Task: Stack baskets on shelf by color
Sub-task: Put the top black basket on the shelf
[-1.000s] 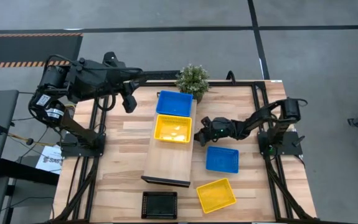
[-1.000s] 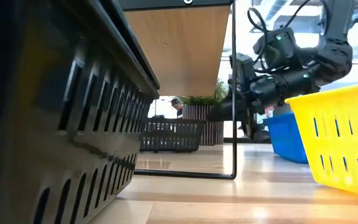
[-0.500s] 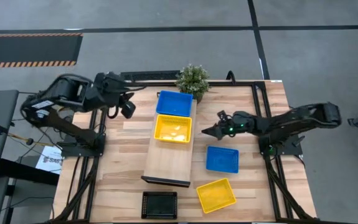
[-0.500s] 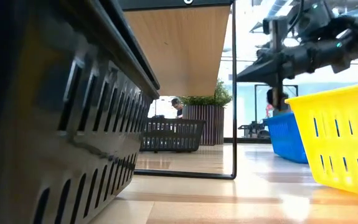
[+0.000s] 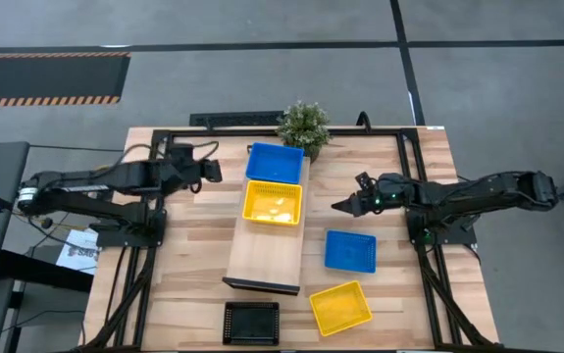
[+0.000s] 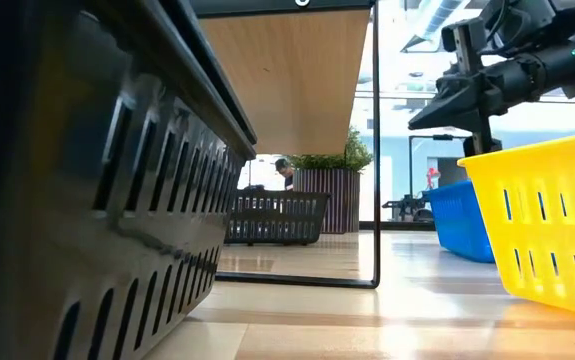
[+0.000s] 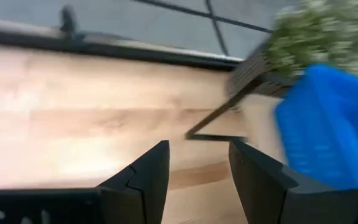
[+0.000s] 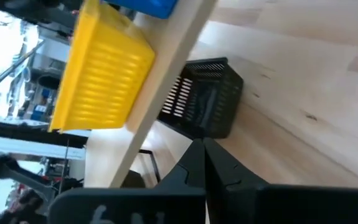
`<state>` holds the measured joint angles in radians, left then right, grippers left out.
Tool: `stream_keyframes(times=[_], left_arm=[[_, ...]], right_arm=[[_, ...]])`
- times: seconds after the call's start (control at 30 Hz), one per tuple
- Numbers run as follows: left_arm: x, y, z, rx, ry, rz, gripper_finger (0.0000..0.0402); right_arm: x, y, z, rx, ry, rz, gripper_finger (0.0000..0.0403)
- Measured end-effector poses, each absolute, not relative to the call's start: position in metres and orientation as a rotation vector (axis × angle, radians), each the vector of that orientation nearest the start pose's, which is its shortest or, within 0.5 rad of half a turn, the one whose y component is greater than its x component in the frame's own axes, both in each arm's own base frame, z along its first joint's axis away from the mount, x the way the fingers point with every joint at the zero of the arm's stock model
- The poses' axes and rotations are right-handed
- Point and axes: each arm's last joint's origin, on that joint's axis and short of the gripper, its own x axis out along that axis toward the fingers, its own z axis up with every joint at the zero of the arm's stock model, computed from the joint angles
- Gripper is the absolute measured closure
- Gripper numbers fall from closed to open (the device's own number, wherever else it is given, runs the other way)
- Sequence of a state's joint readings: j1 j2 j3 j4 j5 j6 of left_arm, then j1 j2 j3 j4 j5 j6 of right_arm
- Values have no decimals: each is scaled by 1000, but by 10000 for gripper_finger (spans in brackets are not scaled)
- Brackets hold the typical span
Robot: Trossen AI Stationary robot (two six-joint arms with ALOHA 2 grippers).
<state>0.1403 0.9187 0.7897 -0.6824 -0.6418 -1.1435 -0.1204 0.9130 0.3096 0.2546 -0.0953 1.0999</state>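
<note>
Your left gripper [image 5: 213, 173] hangs over the surface [image 5: 193, 245] near its far left corner, fingers [image 7: 142, 180] parted with a clear gap and nothing between them. The shelf [image 5: 267, 257] lies to its right, running from the far edge toward the near edge. On the shelf's far end sits a blue basket [image 5: 275, 163], just beside your left gripper's reach but apart from it, and a yellow basket [image 5: 272, 203] sits touching it on the near side.

Your right gripper [image 5: 341, 206] points at the shelf's right side, level with the yellow basket and short of it; its fingers [image 8: 194, 163] are pressed together and hold nothing. A second blue basket [image 5: 350, 251] lies on the surface just nearer than that gripper. Another yellow basket [image 5: 340, 307] sits near the near edge, and a black basket [image 5: 251, 323] rests at the near edge off the shelf's near end. A second black basket [image 8: 207, 96] sits under the shelf.
</note>
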Motion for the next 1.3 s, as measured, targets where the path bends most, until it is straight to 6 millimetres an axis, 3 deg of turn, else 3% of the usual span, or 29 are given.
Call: stream_keyframes(times=[0.27, 0.43, 0.67, 1.03, 1.3], left_arm=[[157, 42, 208, -942, 387, 1128, 248], [157, 42, 190, -978, 342, 1113, 248], [157, 41, 189, -966, 373, 1077, 248], [157, 43, 188, -953, 408, 1065, 248], [156, 47, 188, -998, 425, 1049, 248]], right_arm=[[190, -22, 183, 1174, 327, -289, 395], [203, -30, 174, 1002, 364, -299, 395], [232, -41, 155, 828, 298, -154, 399], [266, -48, 89, 837, 151, -80, 401], [315, -39, 69, 812, 81, 15, 401]])
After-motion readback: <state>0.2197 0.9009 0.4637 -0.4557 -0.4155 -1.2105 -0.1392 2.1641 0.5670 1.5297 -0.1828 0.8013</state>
